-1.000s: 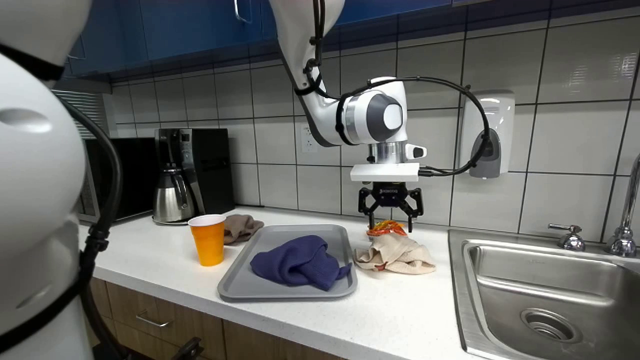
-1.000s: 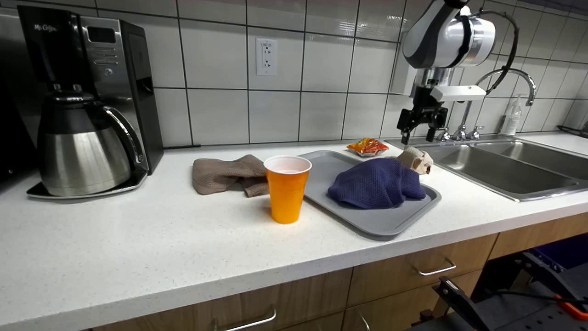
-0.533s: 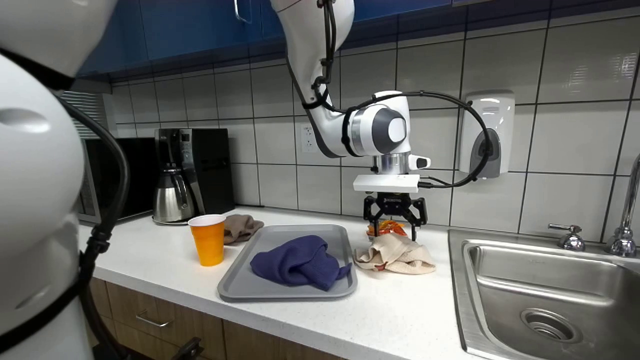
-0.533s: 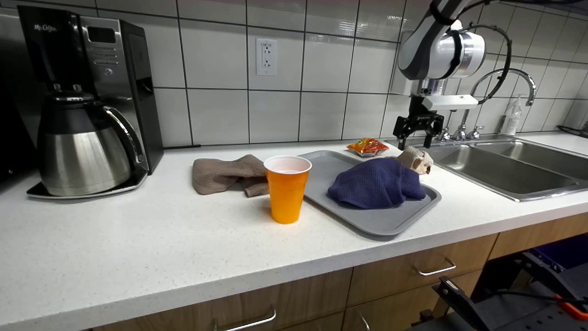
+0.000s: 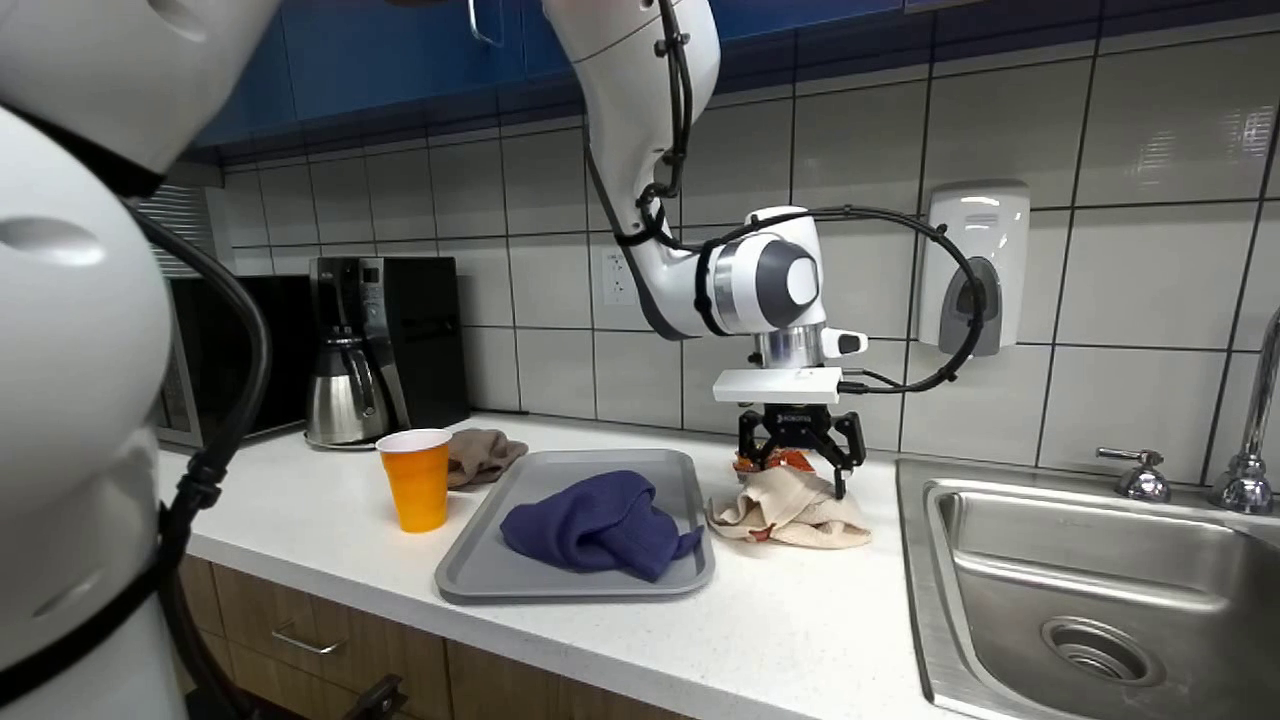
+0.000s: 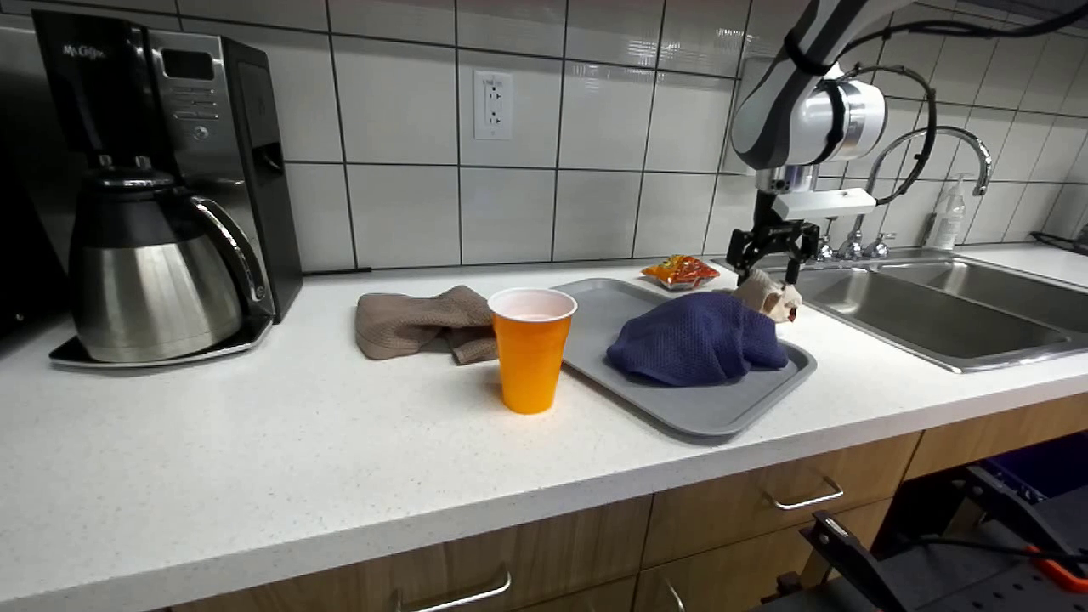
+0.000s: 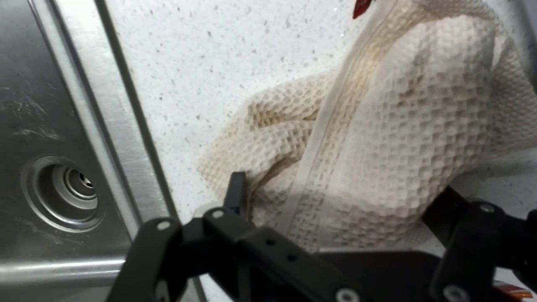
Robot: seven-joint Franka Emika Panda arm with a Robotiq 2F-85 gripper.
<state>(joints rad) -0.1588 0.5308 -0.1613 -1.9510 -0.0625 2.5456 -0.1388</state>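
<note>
My gripper (image 5: 797, 482) is open, pointing straight down, low over a crumpled beige cloth (image 5: 800, 518) on the counter. In the wrist view the gripper (image 7: 342, 197) has one finger at each side of the bunched cloth (image 7: 398, 126); whether they touch it I cannot tell. In an exterior view the gripper (image 6: 767, 279) partly covers the cloth (image 6: 772, 299). A red bit (image 7: 361, 6) shows at the cloth's edge; what it belongs to is hidden. An orange-red snack packet (image 6: 680, 272) lies behind the cloth, partly hidden in an exterior view (image 5: 792, 460).
A grey tray (image 5: 470, 575) with a purple cloth (image 5: 600, 525) lies beside the beige cloth. An orange cup (image 6: 531, 361) and a brown cloth (image 6: 425, 325) stand beyond the tray. A steel sink (image 5: 925, 600) is on the other side. A coffee maker (image 6: 157, 280) stands near the wall.
My arm has come down, drifting slightly toward the sink in an exterior view. The open fingers went from above the beige cloth to its level. The objects have not moved.
</note>
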